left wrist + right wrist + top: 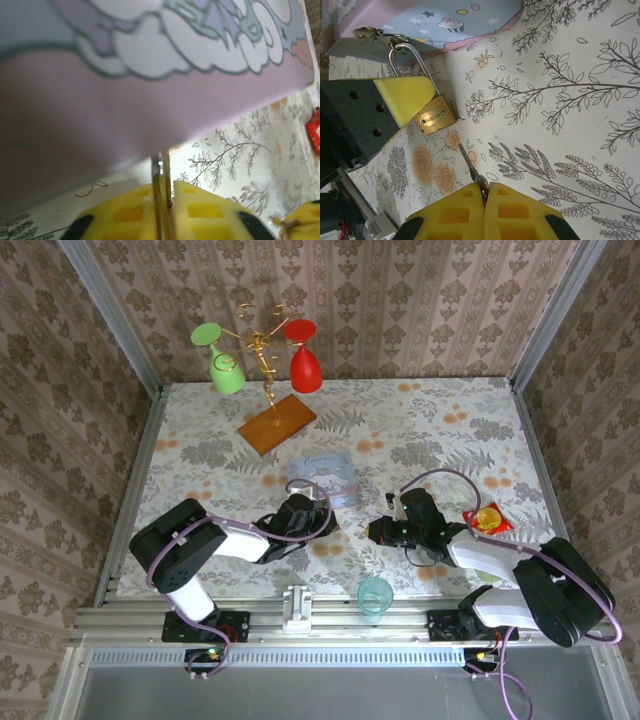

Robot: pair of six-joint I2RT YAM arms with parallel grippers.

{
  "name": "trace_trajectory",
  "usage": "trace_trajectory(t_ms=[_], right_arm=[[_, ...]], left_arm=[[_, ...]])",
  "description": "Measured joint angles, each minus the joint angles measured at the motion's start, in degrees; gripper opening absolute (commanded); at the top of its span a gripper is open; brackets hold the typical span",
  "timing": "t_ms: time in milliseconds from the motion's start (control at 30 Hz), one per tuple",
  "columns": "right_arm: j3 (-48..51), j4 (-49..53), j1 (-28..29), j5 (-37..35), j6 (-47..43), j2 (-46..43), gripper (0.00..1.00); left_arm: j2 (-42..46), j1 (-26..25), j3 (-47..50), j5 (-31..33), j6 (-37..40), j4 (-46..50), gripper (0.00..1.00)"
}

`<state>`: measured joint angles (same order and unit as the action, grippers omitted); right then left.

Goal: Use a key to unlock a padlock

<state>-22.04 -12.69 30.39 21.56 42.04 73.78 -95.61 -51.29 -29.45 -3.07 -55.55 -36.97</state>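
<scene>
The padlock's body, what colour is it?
The padlock body is brass-gold; the right wrist view shows it best.

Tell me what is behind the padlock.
The pastel tin box lies behind the padlock, at its shackle's top. The left claw's pad hides one shackle leg and what lies beyond.
</scene>
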Motion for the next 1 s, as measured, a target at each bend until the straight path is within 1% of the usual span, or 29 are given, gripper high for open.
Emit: trace_trajectory(t_ms=[100,133,367,533,633,867,1000], right_arm=[[0.0,-1.4,0.5,0.1,0.9,1.0,0.00],[0.0,-1.6,0.8,0.1,1.4,1.2,0.00],[0.0,-3.9,1.6,0.1,5.7,3.1,0.00],[0.0,-6.6,1.6,1.3,9.9,5.1,0.00],[0.0,-9.8,1.6,2.4,12.1,6.4,0.00],[0.0,-12.5,1.6,4.7,14.4,7.7,0.00],[0.2,-14.3,1.6,5.9,15.5,7.7,0.00]], left_arm=[[-0.7,0.0,-0.1,-0.3,-0.4,-1.2,0.03],[-0.8,0.0,-0.1,-0.4,-0.4,-1.4,0.00],[-1.0,0.4,-0.1,-1.2,-2.4,-1.9,0.00],[-1.2,0.4,0.6,-1.2,-6.9,-4.7,0.00],[-1.2,0.4,1.2,-0.9,-9.7,-6.9,0.00],[-1.4,0.4,3.1,0.4,-15.6,-12.3,0.00],[-3.1,0.3,3.2,0.9,-18.5,-15.9,0.00]])
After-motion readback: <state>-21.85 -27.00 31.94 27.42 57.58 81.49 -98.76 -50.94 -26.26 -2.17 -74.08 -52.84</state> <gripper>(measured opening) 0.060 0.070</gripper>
